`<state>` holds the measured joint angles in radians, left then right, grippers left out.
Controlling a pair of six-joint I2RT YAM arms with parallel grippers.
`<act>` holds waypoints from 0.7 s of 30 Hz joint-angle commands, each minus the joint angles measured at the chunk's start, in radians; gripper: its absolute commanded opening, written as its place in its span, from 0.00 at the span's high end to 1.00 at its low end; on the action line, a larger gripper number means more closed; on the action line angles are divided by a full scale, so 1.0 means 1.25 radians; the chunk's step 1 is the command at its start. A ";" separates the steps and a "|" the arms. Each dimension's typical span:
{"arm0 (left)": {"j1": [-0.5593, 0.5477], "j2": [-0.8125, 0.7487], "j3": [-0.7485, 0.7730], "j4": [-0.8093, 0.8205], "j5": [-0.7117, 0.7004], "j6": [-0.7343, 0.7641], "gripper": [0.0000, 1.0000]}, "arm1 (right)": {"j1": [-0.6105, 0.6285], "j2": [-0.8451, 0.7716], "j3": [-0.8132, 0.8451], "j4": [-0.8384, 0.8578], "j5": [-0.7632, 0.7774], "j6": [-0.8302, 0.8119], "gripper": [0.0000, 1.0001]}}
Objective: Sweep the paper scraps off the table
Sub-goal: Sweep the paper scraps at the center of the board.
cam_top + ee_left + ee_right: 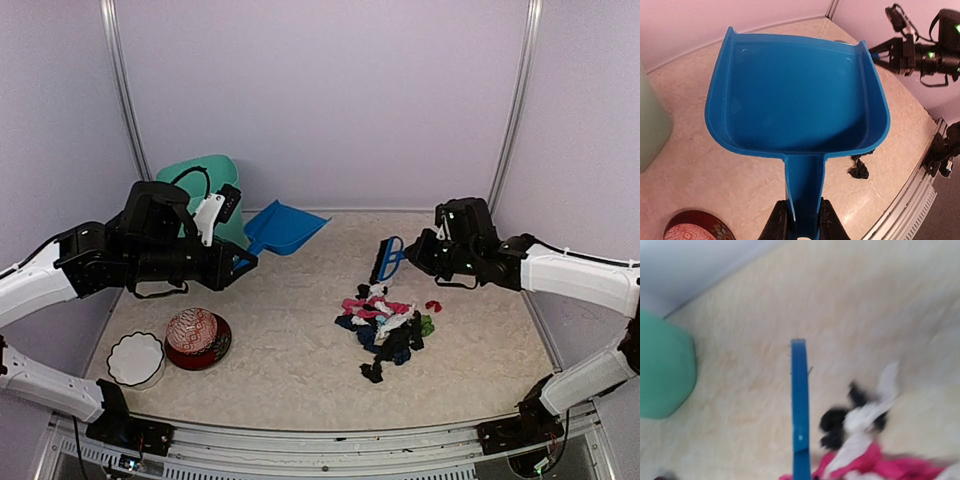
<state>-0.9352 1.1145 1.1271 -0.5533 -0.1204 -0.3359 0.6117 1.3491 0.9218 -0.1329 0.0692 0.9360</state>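
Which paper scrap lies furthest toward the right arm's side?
The small red scrap, at the right edge of the heap; the rest, mostly black, pink and white, bunch to its left.

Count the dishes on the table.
3: a white bowl near the front-left corner, and a red patterned dish on a dark red plate beside it, on its right. The left arm may hide more.

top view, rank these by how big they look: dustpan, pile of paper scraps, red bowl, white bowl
1. pile of paper scraps, the widest spread
2. dustpan
3. red bowl and white bowl: too alike to rank
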 commanded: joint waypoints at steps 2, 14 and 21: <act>-0.086 0.027 -0.037 0.018 -0.045 -0.006 1.00 | -0.018 -0.106 -0.005 -0.128 0.169 -0.202 1.00; -0.288 0.068 -0.143 -0.018 -0.108 -0.151 1.00 | -0.018 -0.117 0.057 -0.255 0.333 -0.505 1.00; -0.410 0.120 -0.197 0.017 -0.107 -0.273 1.00 | -0.016 -0.078 0.081 -0.298 0.418 -0.592 1.00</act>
<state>-1.3819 1.2274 0.9009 -0.5644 -0.2264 -0.5690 0.5968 1.2228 0.9852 -0.4511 0.4961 0.2878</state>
